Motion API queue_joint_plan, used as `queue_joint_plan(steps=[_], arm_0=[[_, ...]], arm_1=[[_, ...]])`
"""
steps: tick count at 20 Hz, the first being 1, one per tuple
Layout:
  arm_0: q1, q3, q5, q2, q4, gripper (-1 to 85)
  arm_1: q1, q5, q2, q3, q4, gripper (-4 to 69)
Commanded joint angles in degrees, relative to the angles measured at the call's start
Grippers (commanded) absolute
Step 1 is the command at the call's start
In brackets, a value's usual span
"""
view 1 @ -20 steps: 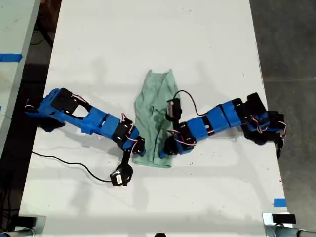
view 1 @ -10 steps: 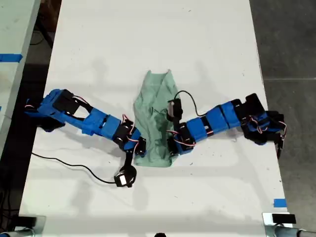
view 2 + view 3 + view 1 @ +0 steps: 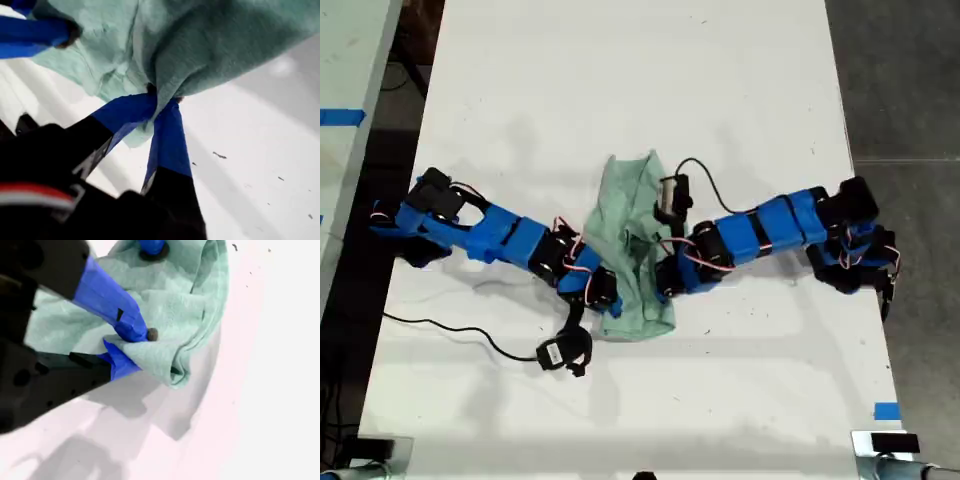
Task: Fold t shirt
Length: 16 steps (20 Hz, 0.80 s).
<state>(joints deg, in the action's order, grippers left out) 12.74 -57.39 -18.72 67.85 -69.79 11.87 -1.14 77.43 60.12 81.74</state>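
Note:
The pale mint-green t shirt [image 3: 629, 200] lies bunched on the white table [image 3: 620, 70], between two blue arms that reach in from the exterior view's left and right. My first gripper [image 3: 162, 97] is shut on a gathered fold of the t shirt [image 3: 210, 45], which hangs raised off the table. My second gripper [image 3: 132, 345] is shut on a doubled edge of the t shirt [image 3: 165, 295]. Each wrist view shows the other gripper's blue finger beyond the cloth. I cannot tell from the wrist views which arm is which in the exterior view.
A black cable [image 3: 450, 325] trails over the table toward the exterior view's left. Blue tape [image 3: 886, 410] marks the table's near corner at the exterior view's right. A second table [image 3: 345, 90] stands at that view's left, with dark floor [image 3: 910, 80] at its right.
Both arms have pushed in toward the middle and lifted the near end of the t shirt. The cloth is now shorter and more bunched than a second ago.

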Motion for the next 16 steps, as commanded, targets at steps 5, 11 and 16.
queue_joint_plan(steps=[5, 11, 16], arm_0=[[-24.8, -1.6, 5.4, 15.9, -12.9, -0.3], [-38.8, -1.7, 6.2, 10.6, -19.3, 23.3], [-45.7, -3.2, 18.4, 12.9, -21.6, 24.4]], arm_1=[[-23.2, 20.0, 14.5, -1.0, -0.4, 1.8], [-38.6, 29.4, 11.7, -0.7, 4.8, 29.9], [-47.3, 32.7, 12.0, -0.7, 14.6, 30.2]])
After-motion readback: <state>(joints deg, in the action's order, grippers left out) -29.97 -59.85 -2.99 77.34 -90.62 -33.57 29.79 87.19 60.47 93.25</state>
